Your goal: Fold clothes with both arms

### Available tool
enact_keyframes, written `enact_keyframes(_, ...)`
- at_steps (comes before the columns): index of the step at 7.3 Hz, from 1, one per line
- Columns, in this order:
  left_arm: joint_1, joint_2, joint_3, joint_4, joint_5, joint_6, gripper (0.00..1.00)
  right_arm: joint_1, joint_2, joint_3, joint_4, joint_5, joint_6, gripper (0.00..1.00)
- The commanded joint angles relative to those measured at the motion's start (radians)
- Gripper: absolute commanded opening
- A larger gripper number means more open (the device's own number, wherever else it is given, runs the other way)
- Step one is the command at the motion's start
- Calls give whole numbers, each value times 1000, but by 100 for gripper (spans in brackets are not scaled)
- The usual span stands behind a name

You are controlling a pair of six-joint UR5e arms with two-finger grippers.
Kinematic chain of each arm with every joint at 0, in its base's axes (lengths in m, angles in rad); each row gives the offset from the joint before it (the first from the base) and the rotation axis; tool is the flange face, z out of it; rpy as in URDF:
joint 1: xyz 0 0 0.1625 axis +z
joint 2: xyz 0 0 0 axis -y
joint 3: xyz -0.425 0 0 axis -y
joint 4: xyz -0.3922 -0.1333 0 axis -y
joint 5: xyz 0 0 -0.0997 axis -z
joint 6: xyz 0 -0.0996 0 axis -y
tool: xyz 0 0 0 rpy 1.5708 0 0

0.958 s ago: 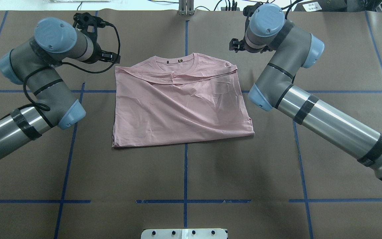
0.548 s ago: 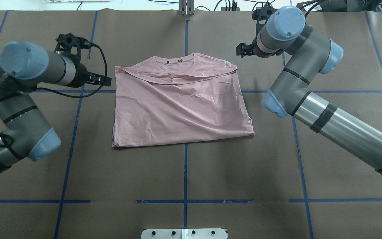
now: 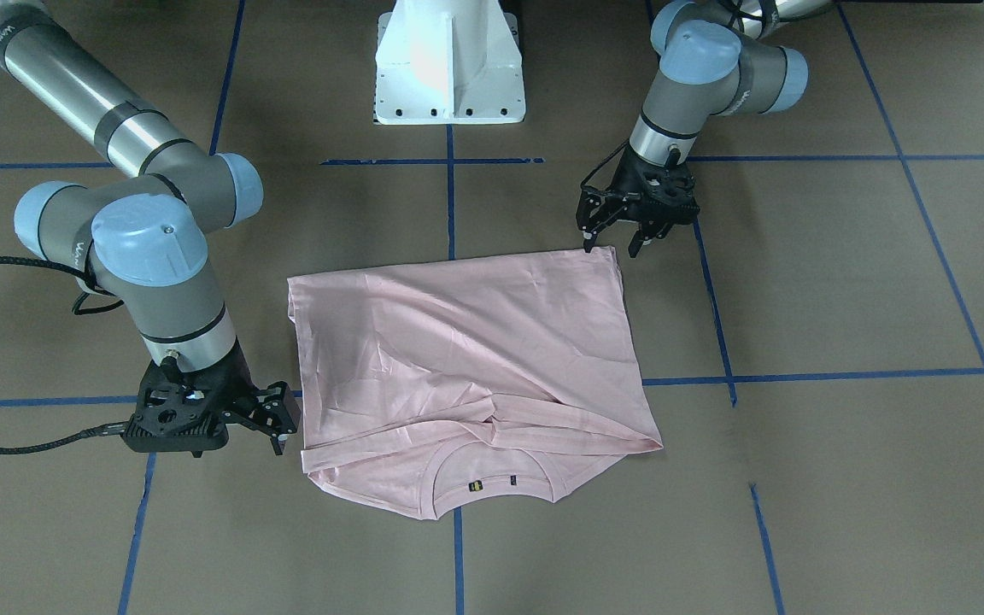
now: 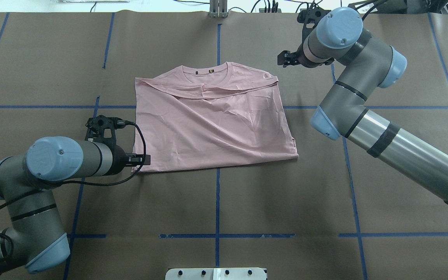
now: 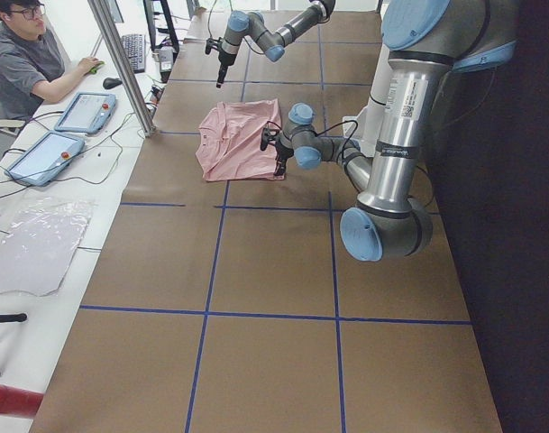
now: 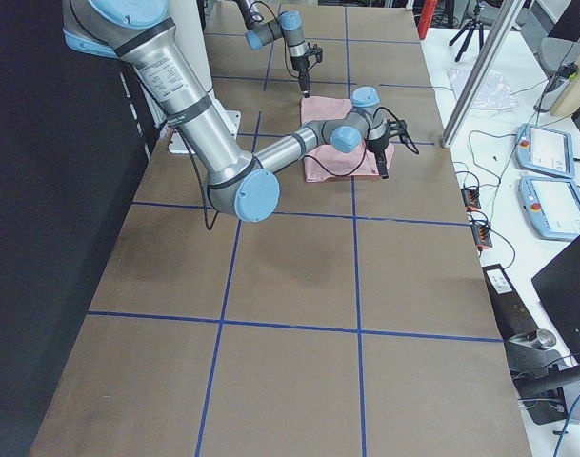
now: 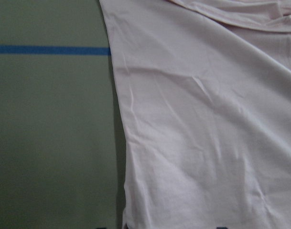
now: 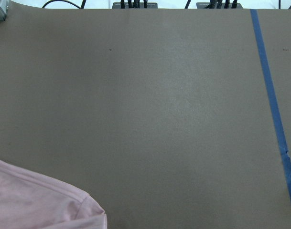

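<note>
The left gripper (image 3: pixel 609 248) has swung from the collar end to the shirt's (image 4: pixel 212 124) near hem corner, jaws wide. The right gripper (image 3: pixel 285 424) hovers wide beside the shoulder. The shirt lies folded on the brown table (image 4: pixel 286 194) with its blue tape (image 4: pixel 217 202) grid. 1 operator (image 5: pixel 26 68) sits alongside.

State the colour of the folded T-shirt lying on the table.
Pale pink T-shirt; it shows best in the overhead exterior view.

A: What lies around the tabletop (image 4: pixel 278 202)?

B: Brown paper (image 4: pixel 33 58) covers it, gridded with blue tape lines (image 4: pixel 217 194). A white bench (image 5: pixel 22 298) holding two tablets (image 5: pixel 85 110) and a keyboard (image 5: pixel 132 50) runs along one long edge. A black backdrop (image 5: pixel 526 271) lines the opposite edge.
</note>
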Motion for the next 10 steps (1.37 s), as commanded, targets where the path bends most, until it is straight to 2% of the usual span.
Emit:
enact_keyframes(1,11,5,17,4,6,-7,75,0,0,0,0,0,-1,100)
enact_keyframes(2,11,2,28,4,10,-7,70,0,0,0,0,0,-1,100)
enact_keyframes(3,11,-1,32,4,10,-7,61,0,-1,0,-1,0,-1,100)
enact_keyframes(4,12,-1,32,4,10,-7,57,0,-1,0,0,0,-1,100)
enact_keyframes(6,16,-6,34,4,10,-7,55,0,-7,0,0,0,-2,100)
enact_keyframes(7,16,-7,38,2,10,-7,49,0,-7,0,0,1,-4,100)
enact_keyframes(9,19,-10,42,2,10,-7,48,0,-9,0,0,0,-2,100)
enact_keyframes(10,22,-10,42,2,9,-7,38,0,-9,0,0,0,-2,100)
